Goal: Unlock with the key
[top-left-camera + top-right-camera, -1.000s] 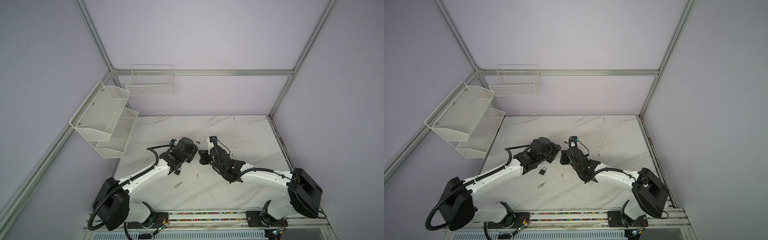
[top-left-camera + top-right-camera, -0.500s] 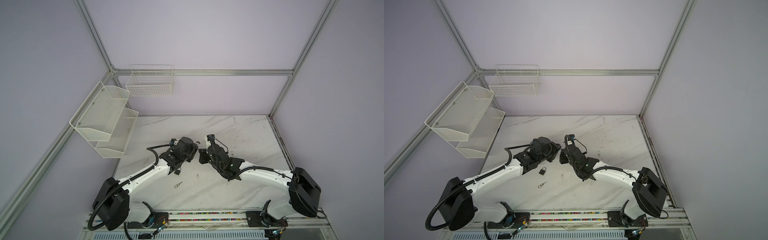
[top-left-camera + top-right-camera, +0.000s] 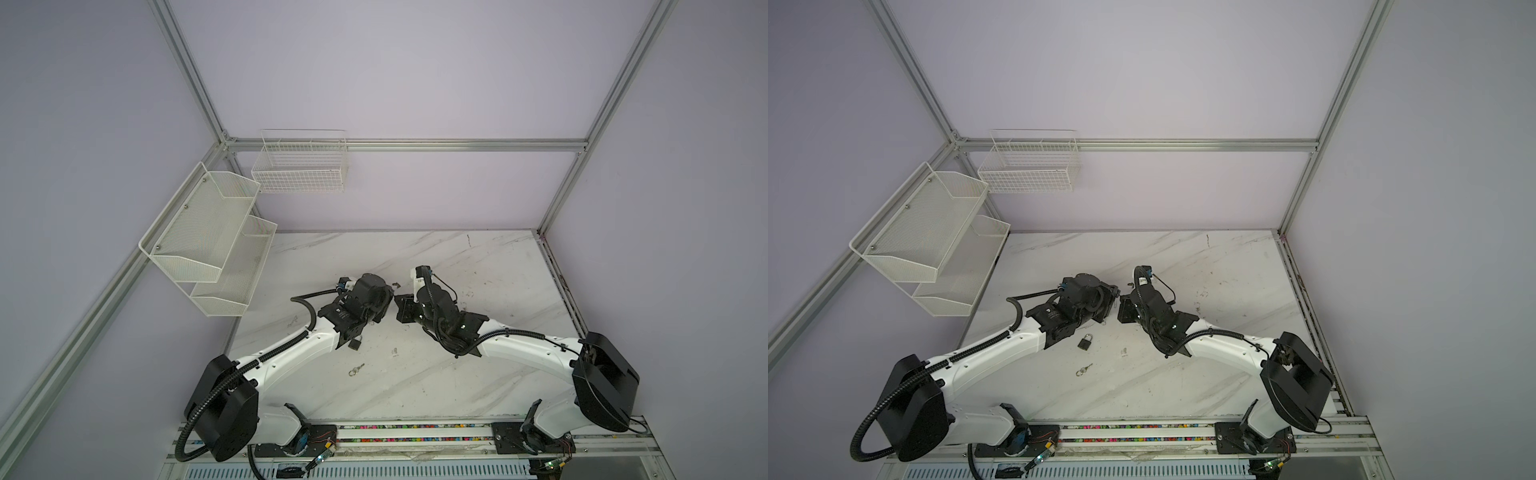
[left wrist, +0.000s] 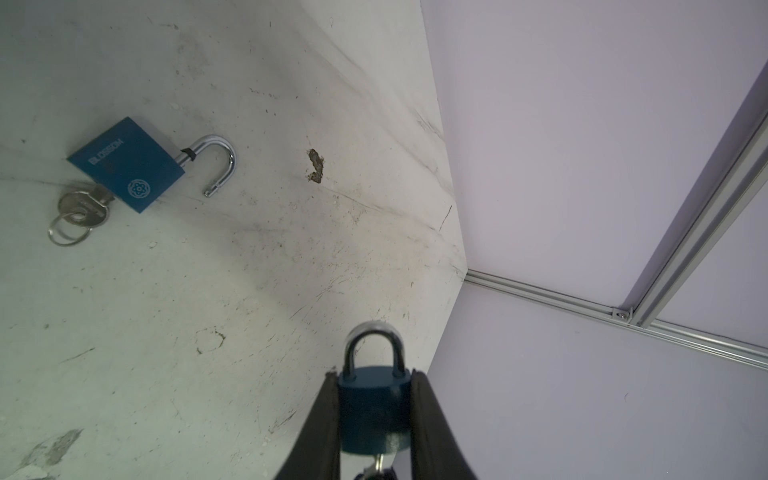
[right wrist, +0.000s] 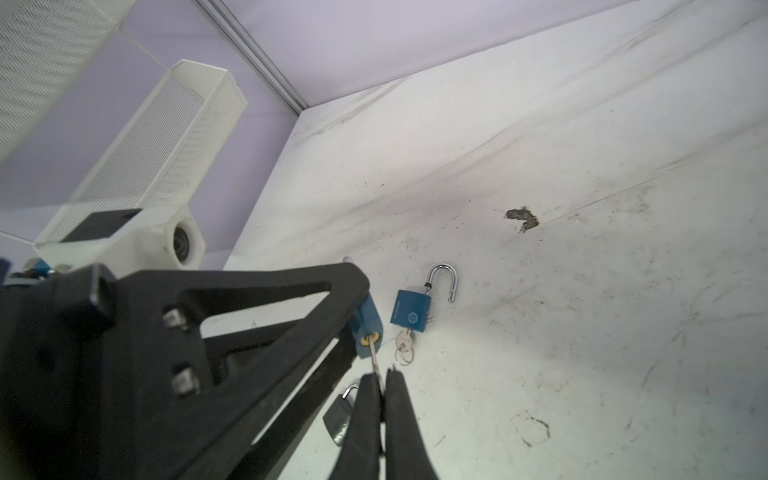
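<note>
The left gripper (image 4: pixel 374 377) is clamping a blue padlock (image 4: pixel 371 415) by its body between both fingers. The closed shackle is sticking out beyond the fingertips. The right gripper (image 5: pixel 380 376) is pinching a key (image 5: pixel 374 353) tightly between its closed fingers, and the blade is reaching from those fingertips to the brass keyhole of this padlock. An open padlock (image 5: pixel 409 311) is lying on the table (image 5: pixel 582 332) just past the right fingertips, with a second key (image 5: pixel 404 341) in it.

light: even, diffuse, moderately bright | shadows: soft | edges: wide-angle bowing | left end effector (image 4: pixel 374 378): close, slightly blurred
</note>
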